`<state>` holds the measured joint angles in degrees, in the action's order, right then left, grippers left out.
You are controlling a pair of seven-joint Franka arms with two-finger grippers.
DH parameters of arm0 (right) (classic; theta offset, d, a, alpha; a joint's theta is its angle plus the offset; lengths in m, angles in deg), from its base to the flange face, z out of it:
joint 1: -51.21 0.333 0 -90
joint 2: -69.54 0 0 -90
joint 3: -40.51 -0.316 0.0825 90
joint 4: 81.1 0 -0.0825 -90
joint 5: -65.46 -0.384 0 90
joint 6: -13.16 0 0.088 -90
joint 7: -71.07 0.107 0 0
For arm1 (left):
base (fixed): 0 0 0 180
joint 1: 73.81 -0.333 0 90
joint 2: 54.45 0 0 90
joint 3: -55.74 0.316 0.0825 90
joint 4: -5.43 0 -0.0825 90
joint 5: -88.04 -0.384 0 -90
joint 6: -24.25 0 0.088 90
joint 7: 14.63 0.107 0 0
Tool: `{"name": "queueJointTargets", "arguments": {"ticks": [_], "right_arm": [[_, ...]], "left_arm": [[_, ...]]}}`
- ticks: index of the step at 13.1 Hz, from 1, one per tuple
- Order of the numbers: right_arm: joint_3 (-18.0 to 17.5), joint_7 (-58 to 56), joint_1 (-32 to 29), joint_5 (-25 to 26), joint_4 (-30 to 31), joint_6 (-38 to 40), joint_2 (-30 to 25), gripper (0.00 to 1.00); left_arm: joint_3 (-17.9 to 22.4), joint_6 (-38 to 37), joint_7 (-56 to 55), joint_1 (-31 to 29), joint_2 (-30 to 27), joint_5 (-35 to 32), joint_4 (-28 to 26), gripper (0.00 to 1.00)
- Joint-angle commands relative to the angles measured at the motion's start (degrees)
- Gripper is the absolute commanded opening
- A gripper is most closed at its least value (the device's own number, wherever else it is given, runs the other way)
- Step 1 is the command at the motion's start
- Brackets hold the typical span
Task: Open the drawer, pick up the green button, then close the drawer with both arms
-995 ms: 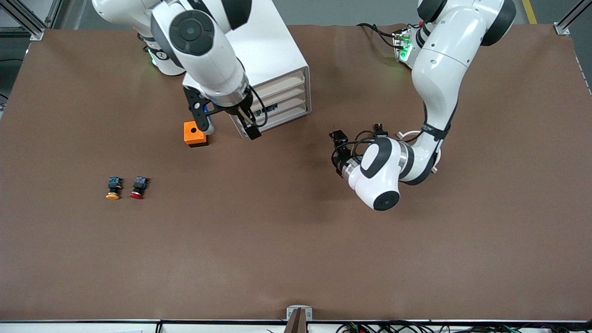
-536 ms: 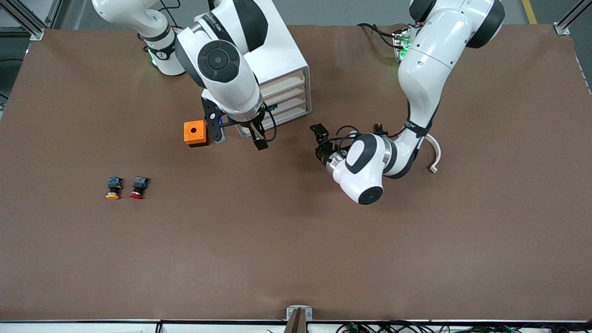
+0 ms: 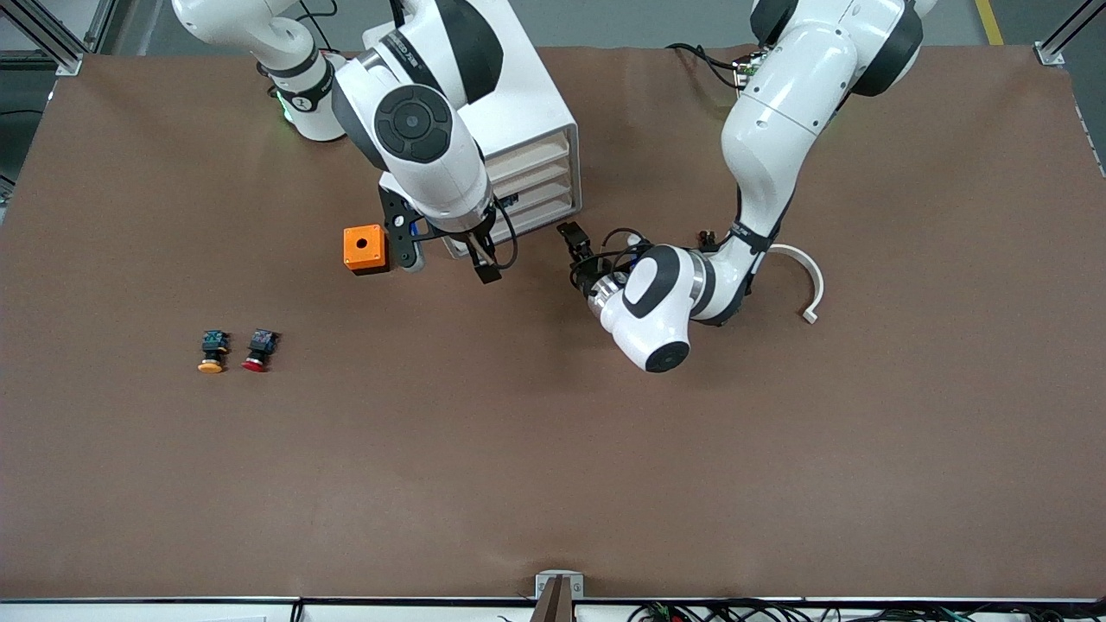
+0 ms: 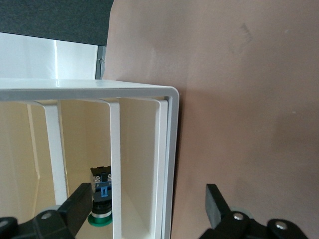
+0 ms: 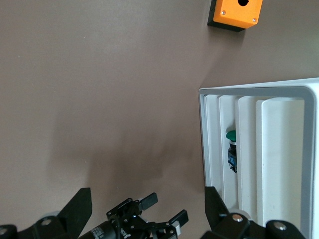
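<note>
Cabinet (image 3: pixel 527 130) stands on the brown worktop (image 3: pixel 553 449) near the right arm's base, its four slat fronts facing the front camera and the left arm's end; the drawer (image 3: pixel 536 191), third of the four, sits pushed in like the rest; both wrist views look in at the shelves, and the green-capped button (image 5: pixel 231 149) lies inside one compartment, cap green, body dark.

Right hand (image 3: pixel 449 255) hangs just in front of the cabinet's lower corner, beside the orange box (image 3: pixel 364 249), its fingers apart and gripping nothing; left hand (image 3: pixel 577 250) hovers low over the worktop just off the cabinet's front corner toward the left arm's end, pointed at the drawer fronts, fingers likewise spread and empty; in the left wrist view the fingertips (image 4: pixel 79 204) frame the cabinet's edge without touching it.

Yellow-capped button (image 3: pixel 212 351) and red-capped button (image 3: pixel 258 349) lie side by side nearer the front camera, toward the right arm's end; a white curved strip (image 3: pixel 804 276) lies by the left arm.
</note>
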<state>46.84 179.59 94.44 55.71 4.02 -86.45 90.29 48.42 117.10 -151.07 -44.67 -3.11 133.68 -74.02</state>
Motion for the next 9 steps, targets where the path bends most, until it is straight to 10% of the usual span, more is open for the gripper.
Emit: {"name": "queueJointTargets", "arguments": {"ticks": [1,9], "right_arm": [[0.4,-0.1,-0.2,-0.7,-1.4,0.6,1.1,1.00],[0.6,-2.3,-1.0,-0.6,-1.4,1.1,1.0,1.00]], "left_arm": [[0.6,0.1,-1.8,2.5,1.4,2.7,1.7,1.00],[0.4,2.6,-1.1,8.4,3.2,3.9,2.8,0.90]]}}
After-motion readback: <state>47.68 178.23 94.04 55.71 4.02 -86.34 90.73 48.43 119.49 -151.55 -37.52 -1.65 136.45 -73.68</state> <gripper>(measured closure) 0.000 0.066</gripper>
